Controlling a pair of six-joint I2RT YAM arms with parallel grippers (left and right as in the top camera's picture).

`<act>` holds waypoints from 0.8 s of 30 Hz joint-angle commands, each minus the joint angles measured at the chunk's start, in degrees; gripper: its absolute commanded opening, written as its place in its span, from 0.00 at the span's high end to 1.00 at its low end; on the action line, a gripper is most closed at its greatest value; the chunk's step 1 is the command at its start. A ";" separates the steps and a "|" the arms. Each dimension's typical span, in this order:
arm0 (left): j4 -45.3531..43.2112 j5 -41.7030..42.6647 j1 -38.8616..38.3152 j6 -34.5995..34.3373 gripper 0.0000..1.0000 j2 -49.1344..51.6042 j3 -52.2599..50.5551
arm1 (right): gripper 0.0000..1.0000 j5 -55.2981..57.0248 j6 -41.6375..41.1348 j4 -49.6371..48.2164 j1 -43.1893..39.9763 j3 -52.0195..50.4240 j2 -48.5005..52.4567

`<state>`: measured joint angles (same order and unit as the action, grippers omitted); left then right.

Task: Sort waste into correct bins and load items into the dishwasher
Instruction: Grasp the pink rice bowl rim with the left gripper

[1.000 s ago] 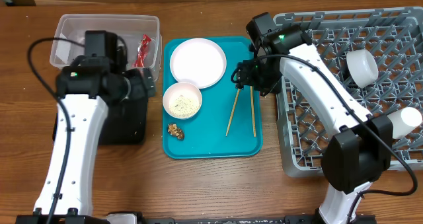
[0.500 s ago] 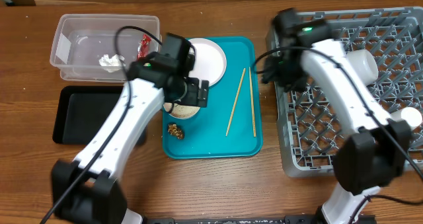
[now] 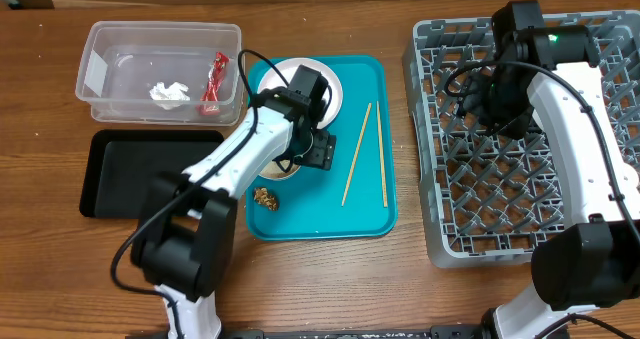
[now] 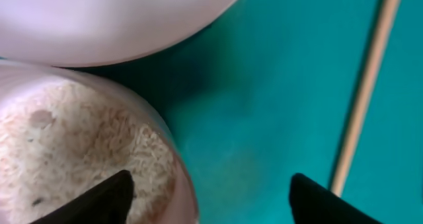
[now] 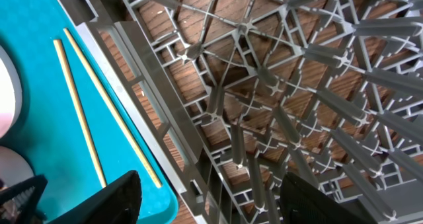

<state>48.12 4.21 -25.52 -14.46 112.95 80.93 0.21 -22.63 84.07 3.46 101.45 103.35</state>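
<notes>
clear tub (image 3: 112, 41) up at the far left, crumpled red wrapper (image 3: 214, 79) and white paper scrap (image 3: 168, 92) lay inside it, black tray (image 3: 110, 179) sat flat just below, white plate (image 4: 99, 19) and bowl (image 4: 182, 184) of rice grains (image 4: 79, 145) sat nearly touching on the teal tray (image 3: 320, 217), brown lump (image 3: 266, 197) lay beside the bowl, two chopsticks (image 3: 357, 154) lay nearly parallel further right, grey rack (image 3: 480, 204) sat off right

Left jaws swung from tub (image 3: 130, 64) to bowl (image 4: 142, 112) (right jaws, tray (image 3: 370, 209) to rack (image 3: 500, 199)).
</notes>
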 commanded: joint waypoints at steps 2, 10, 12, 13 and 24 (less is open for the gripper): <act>0.11 -0.11 -0.20 0.74 0.41 2.67 0.55 | 0.31 0.17 0.55 -0.09 0.04 0.68 -1.03; 0.68 -0.17 -0.17 0.74 0.76 2.75 0.57 | 0.31 0.15 0.55 -0.13 0.04 0.68 -1.03; 0.76 -0.17 -0.17 0.74 0.88 2.75 0.61 | 0.31 0.15 0.52 -0.15 0.04 0.66 -1.03; 0.94 -0.17 -0.17 0.74 0.96 2.75 0.68 | 0.31 0.15 0.52 -0.13 0.04 0.66 -1.03; 12.96 -2.27 0.00 0.20 0.96 1.84 12.61 | 0.31 0.17 0.55 0.11 0.04 0.66 -1.03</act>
<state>57.54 2.39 -25.52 -13.54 114.78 87.24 0.23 -22.41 84.16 3.46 101.45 103.35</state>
